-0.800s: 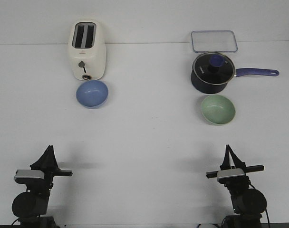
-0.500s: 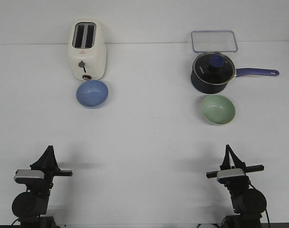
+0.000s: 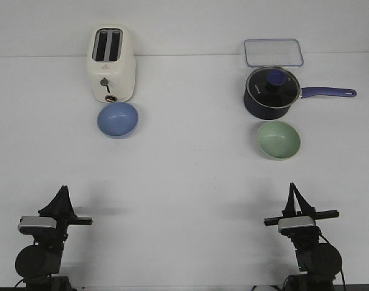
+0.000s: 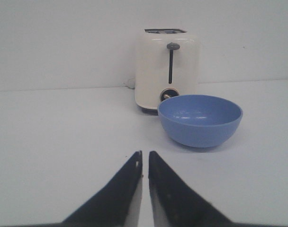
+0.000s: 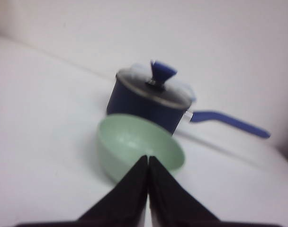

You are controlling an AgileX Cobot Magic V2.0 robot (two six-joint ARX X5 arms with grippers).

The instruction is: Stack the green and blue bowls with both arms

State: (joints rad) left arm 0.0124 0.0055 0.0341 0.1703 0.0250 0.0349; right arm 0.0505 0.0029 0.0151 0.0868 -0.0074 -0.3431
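Showing no legible writing, toaster [image 3: 111,65] backs blue bowl [image 3: 118,119]; both arms' jaws clenched, empty.

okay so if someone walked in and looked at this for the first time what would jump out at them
Probably the two small bowls on the white table: the blue bowl just in front of the cream toaster on the left, and the green bowl in front of the lidded navy saucepan on the right. Near the front edge, the left gripper and right gripper sit shut, far from both bowls.

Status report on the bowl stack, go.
Left gripper and right gripper shut, empty, at the near edge. Blue bowl by the toaster, green bowl by the saucepan, unstacked. Nothing lies between the bowls.
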